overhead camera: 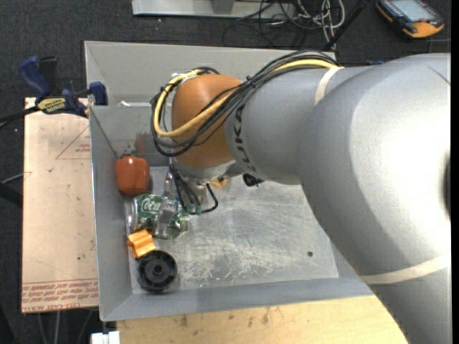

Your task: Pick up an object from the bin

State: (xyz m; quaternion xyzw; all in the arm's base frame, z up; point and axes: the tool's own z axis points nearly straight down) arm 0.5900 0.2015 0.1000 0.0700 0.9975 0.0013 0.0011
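Gripper [181, 201]: just over the crushed can [154, 215] at the bin's [287, 221] left side; open or clenched, cannot tell.
Arm [323, 120]: reaches in from the right, wrist pointing down.

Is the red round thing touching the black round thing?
Apart. The camera view shows a crushed can and an orange block lying between the red round thing and the black round thing.
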